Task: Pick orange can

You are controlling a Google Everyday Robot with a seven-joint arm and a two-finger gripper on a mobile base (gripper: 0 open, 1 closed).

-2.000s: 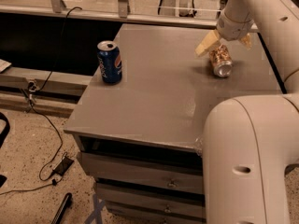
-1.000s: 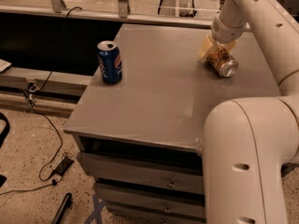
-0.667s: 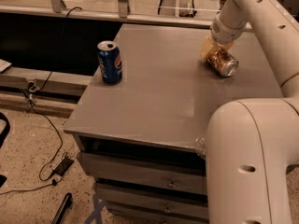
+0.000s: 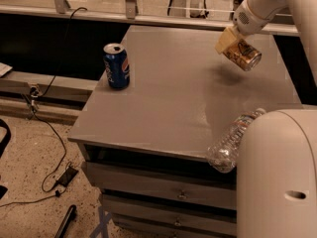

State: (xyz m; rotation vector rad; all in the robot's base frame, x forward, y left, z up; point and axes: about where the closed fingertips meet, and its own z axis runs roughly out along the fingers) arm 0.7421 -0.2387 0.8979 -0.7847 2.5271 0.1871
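**Camera view: can in the claw, off the worktop**

- My claw (image 4: 232,44) is at the far right of the worktop (image 4: 168,98), hanging from my arm (image 4: 257,6), which comes in from the top right corner.
- It is closed on the orange can (image 4: 242,54). One pale finger (image 4: 224,39) shows against the can's upper left side; the other is hidden behind the can.
- The can is not resting on anything. A soft shadow (image 4: 227,76) lies on the grey surface below it, apart from the can, so I judge it is held in the air.
- Long axis: tilted, close to lying over. The silver top points down and to the right, and the base sits up inside my grip. The can lies just below and right of my wrist.
- The blue can (image 4: 116,66) stands upright well apart at the left. A clear plastic bottle (image 4: 229,143) lies on its side at the near right edge, partly behind my body.
- Judgement: the pick looks nearly complete. What counts next is a straight rise, as the can is held near one end and could swing or slip.
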